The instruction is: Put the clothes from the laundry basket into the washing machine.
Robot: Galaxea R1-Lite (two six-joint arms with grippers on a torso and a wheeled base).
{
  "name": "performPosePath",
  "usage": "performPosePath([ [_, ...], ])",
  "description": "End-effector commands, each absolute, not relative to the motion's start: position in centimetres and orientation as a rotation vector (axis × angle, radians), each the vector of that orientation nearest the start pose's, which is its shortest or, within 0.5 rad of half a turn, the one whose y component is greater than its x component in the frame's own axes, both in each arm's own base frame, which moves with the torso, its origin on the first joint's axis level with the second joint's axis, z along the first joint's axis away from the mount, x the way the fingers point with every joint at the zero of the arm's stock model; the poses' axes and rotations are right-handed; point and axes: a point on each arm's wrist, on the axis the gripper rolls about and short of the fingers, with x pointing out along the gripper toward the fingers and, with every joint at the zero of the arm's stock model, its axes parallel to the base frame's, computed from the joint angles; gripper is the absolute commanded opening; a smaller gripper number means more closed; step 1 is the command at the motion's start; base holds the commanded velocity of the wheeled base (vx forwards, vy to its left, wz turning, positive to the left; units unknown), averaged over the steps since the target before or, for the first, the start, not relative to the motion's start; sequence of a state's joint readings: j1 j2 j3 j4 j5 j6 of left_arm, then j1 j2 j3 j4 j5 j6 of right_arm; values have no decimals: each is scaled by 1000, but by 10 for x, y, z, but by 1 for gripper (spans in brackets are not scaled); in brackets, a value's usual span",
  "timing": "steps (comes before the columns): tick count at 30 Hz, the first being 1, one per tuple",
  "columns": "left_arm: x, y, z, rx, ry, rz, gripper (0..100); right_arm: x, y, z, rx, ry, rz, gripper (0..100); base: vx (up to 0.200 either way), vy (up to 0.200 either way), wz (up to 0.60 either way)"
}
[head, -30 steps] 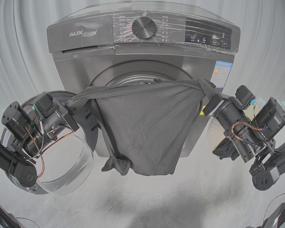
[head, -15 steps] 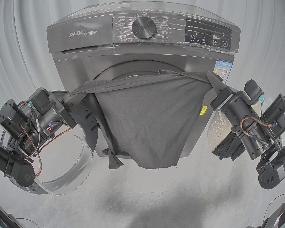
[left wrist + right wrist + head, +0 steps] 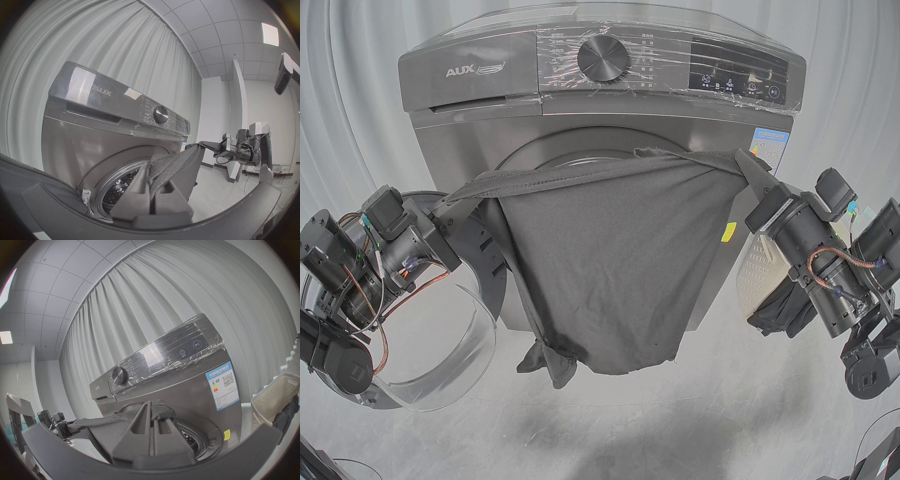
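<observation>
Grey washing machine (image 3: 469,134): metal-look casing, smooth satin sheen; control panel (image 3: 675,69) under clear, crinkled glossy film; door (image 3: 447,365) of clear glossy plastic or glass. Dark grey garment (image 3: 612,262): matt soft cloth, knit texture; laundry basket (image 3: 759,275): cream perforated plastic, matt. Both left hand (image 3: 452,205) and right hand (image 3: 749,165): matt black plastic; curtain (image 3: 350,112): pale pleated cloth; floor (image 3: 675,425): pale, matt, mottled.

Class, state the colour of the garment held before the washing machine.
The garment is plain dark grey; the head view shows it best.
</observation>
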State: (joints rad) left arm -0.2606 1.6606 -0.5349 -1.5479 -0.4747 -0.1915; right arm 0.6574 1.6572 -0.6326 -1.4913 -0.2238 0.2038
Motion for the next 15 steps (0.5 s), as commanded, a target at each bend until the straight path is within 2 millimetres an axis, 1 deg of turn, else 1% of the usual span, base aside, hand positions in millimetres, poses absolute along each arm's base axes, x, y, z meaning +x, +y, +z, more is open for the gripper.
performPosePath([
  [1,250,-78,214,-135,-355,-765,0,217,162,228,387,-362,477,0,0,0,0],
  [3,248,-80,212,-138,-348,-774,0,216,161,225,383,-351,488,0,0,0,0],
  [7,242,-95,208,-156,-324,-825,0,210,161,208,355,-287,507,0,0,0,0],
  [8,242,-95,208,-156,-324,-825,0,210,161,208,355,-287,507,0,0,0,0],
  [9,240,-104,204,-168,-312,-826,0,207,161,200,340,-255,523,0,0,0,0],
  [12,240,-112,206,-182,-317,-830,0,203,162,191,322,-214,553,0,0,0,0],
  [13,240,-114,206,-184,-315,-834,0,203,164,186,315,-196,557,100,0,0,0],
  [15,241,-118,207,-187,-318,-843,0,204,165,180,306,-171,557,100,0,0,0],
])
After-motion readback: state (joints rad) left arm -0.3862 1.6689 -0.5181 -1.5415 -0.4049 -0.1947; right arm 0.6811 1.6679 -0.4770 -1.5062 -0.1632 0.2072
